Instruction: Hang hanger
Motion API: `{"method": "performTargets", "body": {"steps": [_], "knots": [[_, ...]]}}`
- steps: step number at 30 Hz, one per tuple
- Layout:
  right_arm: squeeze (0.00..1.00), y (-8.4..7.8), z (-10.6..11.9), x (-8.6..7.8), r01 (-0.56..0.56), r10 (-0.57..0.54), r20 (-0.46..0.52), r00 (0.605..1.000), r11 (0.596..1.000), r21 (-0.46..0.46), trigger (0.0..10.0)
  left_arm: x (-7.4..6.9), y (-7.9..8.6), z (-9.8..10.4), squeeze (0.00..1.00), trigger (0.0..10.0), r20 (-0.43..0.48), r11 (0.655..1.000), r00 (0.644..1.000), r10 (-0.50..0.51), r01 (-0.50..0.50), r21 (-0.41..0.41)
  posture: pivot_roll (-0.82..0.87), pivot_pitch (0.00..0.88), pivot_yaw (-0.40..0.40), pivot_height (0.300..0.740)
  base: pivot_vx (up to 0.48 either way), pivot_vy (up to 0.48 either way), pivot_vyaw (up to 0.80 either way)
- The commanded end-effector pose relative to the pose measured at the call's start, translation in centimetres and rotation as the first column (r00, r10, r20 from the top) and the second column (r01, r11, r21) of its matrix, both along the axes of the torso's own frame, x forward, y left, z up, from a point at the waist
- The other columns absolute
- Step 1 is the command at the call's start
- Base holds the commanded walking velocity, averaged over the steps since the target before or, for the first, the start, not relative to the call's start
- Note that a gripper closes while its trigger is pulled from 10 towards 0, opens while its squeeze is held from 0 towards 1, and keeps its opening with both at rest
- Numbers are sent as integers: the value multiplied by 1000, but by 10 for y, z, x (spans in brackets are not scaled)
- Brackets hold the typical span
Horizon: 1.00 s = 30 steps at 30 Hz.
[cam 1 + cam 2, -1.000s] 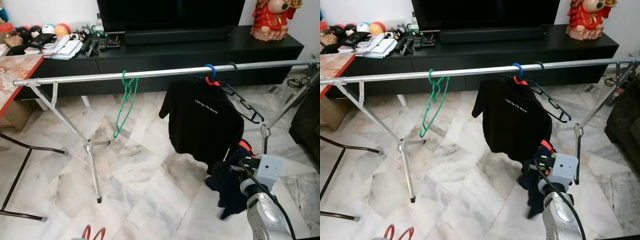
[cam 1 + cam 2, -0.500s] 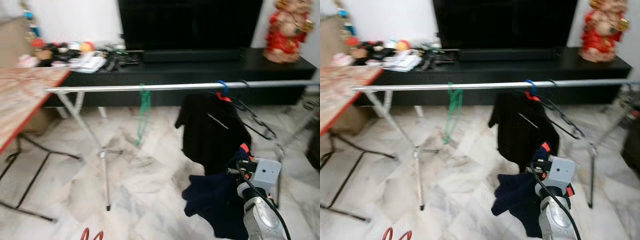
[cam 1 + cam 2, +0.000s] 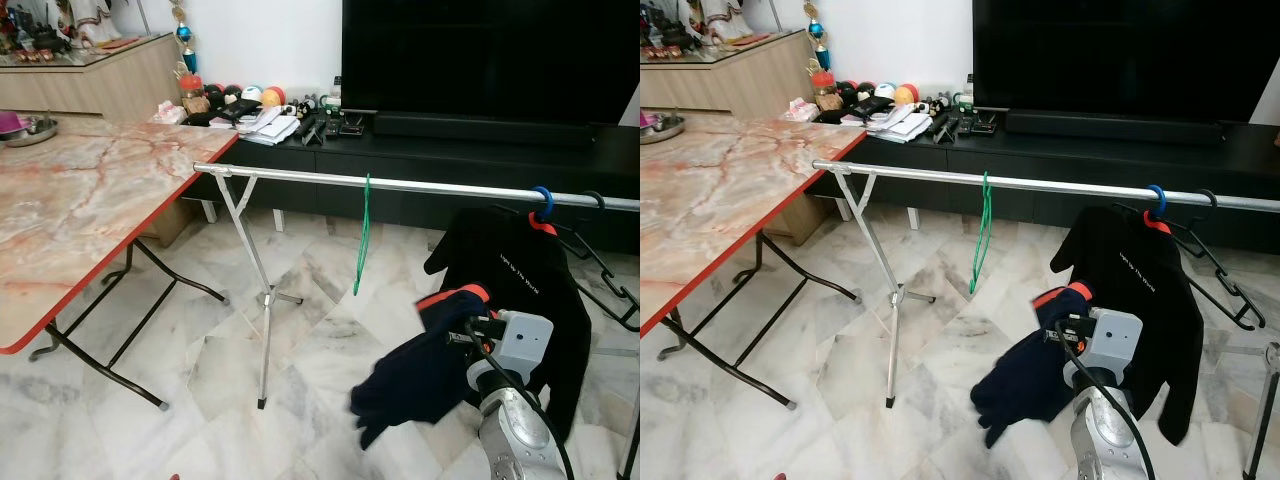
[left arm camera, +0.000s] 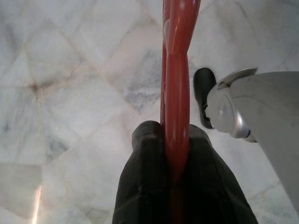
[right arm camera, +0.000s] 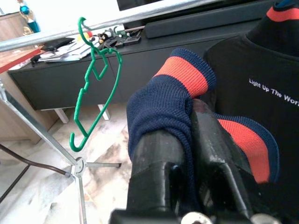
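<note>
A silver clothes rail (image 3: 400, 186) runs across the room. On it hang an empty green hanger (image 3: 362, 240), a black T-shirt (image 3: 520, 290) on a blue-hooked hanger (image 3: 541, 200), and an empty black hanger (image 3: 605, 280) at the far right. My right gripper (image 5: 191, 114) is shut on a navy garment with an orange-red band (image 3: 420, 365), which hangs below the rail in front of the T-shirt. The cloth wraps over the fingers. My left gripper (image 4: 175, 140) is low over the floor, shut on a red hanger (image 4: 176, 70).
A marble-topped folding table (image 3: 80, 220) with black legs stands to the left. The rail's crossed legs (image 3: 262, 300) stand on the marble floor. Behind it are a black TV console (image 3: 430, 160) with clutter on top and a large TV (image 3: 480, 50).
The camera has swung left and pulled back, bringing the table into view. The navy garment has swung out leftwards in my right gripper. Both grips are unchanged.
</note>
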State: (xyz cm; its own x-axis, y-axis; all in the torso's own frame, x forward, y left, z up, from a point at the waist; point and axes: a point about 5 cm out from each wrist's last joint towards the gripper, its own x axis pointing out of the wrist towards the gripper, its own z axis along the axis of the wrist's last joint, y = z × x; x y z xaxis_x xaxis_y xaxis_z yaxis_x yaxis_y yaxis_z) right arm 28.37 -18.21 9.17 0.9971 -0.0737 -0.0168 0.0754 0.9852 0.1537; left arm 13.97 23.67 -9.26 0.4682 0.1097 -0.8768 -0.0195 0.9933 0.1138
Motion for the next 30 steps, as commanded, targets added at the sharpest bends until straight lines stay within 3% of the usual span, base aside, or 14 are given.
{"method": "performTargets", "body": {"steps": [1, 24, 30], "knots": [[0, 4, 7, 4, -15, 15, 34, 999, 1000, 3, 10000, -4, 6, 0, 0, 10000, -17, 1000, 1000, 3, -3, 19, -60, 32, 26, 740, 0, 480, 0], [0, 10, 12, 11, -35, 35, 43, 998, 999, -5, 10000, -9, 2, -3, 0, 10000, -42, 1000, 999, 23, -23, -1, -39, 99, 19, 740, 0, 480, 0], [0, 14, 19, 13, -73, 75, 84, 994, 997, -25, 10000, -19, 8, -5, 0, 10000, -63, 999, 997, 42, -42, 3, -35, 110, 14, 740, 0, 480, 0]]}}
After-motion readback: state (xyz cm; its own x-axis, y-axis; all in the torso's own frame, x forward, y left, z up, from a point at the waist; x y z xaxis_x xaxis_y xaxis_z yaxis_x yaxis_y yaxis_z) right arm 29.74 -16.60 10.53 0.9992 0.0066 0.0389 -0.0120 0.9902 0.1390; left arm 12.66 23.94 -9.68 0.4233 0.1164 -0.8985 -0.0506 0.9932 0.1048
